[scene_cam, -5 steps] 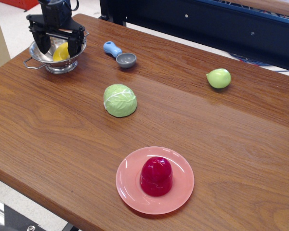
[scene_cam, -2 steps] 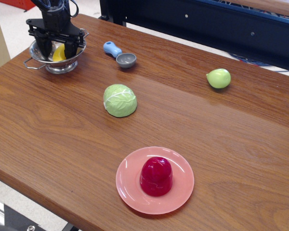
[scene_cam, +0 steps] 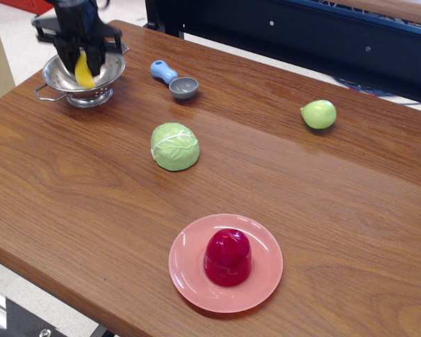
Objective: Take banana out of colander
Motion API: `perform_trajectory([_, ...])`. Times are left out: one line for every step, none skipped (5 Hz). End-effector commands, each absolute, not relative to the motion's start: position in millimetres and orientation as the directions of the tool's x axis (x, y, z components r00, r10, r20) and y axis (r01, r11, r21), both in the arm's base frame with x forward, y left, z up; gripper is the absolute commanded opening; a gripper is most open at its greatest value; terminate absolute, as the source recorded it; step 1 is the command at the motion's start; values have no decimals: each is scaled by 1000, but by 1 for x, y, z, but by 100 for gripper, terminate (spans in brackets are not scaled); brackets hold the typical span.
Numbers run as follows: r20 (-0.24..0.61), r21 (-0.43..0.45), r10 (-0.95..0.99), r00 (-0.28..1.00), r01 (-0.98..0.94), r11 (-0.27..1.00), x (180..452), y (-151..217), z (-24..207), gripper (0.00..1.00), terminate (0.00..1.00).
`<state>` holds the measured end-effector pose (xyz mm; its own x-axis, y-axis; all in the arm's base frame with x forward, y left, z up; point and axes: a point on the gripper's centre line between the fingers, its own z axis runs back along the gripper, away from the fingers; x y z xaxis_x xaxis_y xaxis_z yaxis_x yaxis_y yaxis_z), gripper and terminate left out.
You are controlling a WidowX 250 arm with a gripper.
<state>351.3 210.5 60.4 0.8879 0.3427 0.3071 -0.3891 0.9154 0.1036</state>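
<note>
Banana (scene_cam: 83, 71), smooth curved yellow, steel colander (scene_cam: 67, 81)

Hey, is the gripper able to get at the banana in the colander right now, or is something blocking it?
Probably yes. The gripper reaches down into the colander from above, and its fingers look closed around the banana. Nothing covers the open bowl, so the way looks free.

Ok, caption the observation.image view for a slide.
Gripper closed on the banana inside the colander.

wooden table (scene_cam: 323, 182) with colander (scene_cam: 84, 83), scoop (scene_cam: 177, 79), cabbage (scene_cam: 174, 146), pear (scene_cam: 318, 114), pink plate (scene_cam: 263, 281)
</note>
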Motion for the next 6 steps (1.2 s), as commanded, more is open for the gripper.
perform_trajectory([513, 46, 436, 740, -530, 847, 348, 195, 136, 0, 0])
perform_trajectory([351, 27, 453, 820, -492, 870, 357, 152, 148, 0, 0])
perform_trajectory([293, 24, 439, 850, -465, 885, 360, 114, 149, 0, 0])
perform_trajectory([235, 58, 377, 896, -400, 915, 356, 84, 139, 0, 0])
perform_trajectory([187, 77, 311, 932, -330, 941, 344, 56, 114, 0, 0])
perform_trajectory([157, 60, 322, 933, -335, 940, 341, 28, 91, 0, 0])
